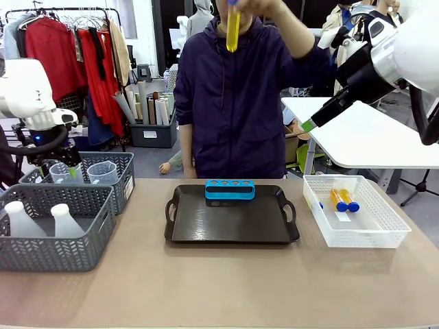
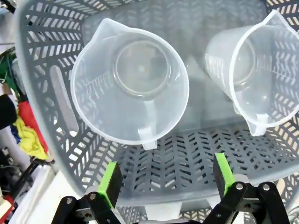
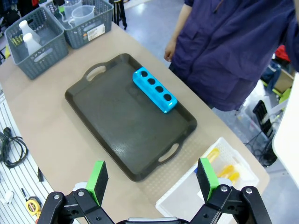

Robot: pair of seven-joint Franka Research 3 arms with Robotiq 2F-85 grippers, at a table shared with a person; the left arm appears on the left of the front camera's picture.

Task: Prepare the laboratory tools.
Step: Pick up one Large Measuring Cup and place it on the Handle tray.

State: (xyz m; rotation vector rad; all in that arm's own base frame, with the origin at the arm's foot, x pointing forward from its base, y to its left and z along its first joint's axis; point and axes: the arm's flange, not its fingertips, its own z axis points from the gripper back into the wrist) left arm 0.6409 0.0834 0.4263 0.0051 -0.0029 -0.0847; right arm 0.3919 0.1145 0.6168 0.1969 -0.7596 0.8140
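Beaker pickup is looking like the step in hand. The left gripper is hanging over the rear grey basket with its jaws spread wide and nothing between the green pads. The nearer beaker is standing upright in that basket, its handle pointing back toward the fingers and its spout on the far side. A second beaker is standing just beside it.

The next move is probably calling for a straight descent, one finger going inside the rim and the other outside near the handle. The gripper needs to be keeping clear of the neighbour and the basket wall (the clear plastic looks thin and smooth, so a light, square grip seems wise). Faint graduation lines are showing on the beaker's inner wall.

The right gripper is hovering high over the table, likewise wide open and holding nothing. Below it the black tray is carrying just the blue rack, its holes unfilled. At least two amber tubes are lying in the white basket, and the person is holding another tube up. Two flasks are waiting in the front grey basket.
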